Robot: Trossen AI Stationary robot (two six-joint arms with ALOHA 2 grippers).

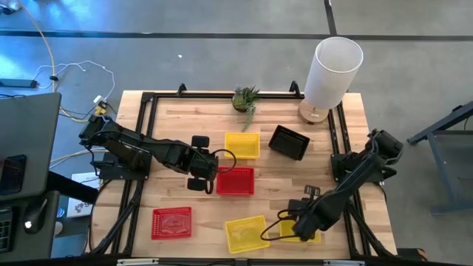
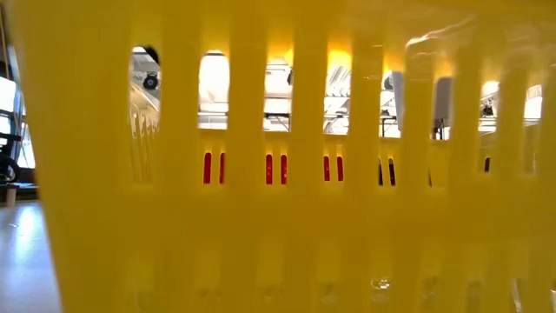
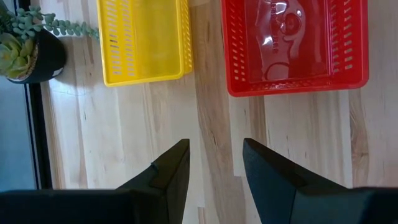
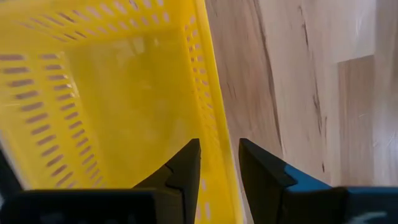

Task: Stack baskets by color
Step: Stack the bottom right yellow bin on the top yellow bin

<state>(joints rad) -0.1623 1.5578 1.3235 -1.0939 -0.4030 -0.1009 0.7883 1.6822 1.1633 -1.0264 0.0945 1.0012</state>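
Several mesh baskets lie on the wooden table. A yellow basket (image 1: 242, 145) and a black basket (image 1: 289, 142) sit toward the far side, and a red basket (image 1: 235, 181) is in the middle. Along the near edge are another red basket (image 1: 171, 222) and a yellow basket (image 1: 246, 233). Beside that one, another yellow basket (image 1: 304, 235) (image 4: 112, 93) shows partly under my right arm, and my right gripper (image 1: 294, 222) (image 4: 219, 144) is part open over it. My left gripper (image 1: 209, 171) (image 3: 214, 146) hangs open over bare wood, just left of the middle red basket (image 3: 295, 43). My right gripper straddles one side wall of the yellow basket at its rim (image 4: 216, 124), with one finger inside the basket and one outside. The fingers come from above, pointing down. The arm hides whether the basket's bottom rests on the table.
A tall white cylinder (image 1: 332, 70) stands at the far right corner, and a small green plant (image 1: 245, 97) sits at the far edge. A black frame rail runs round the table. In the low view a yellow basket wall (image 2: 278, 217) fills nearly the whole picture.
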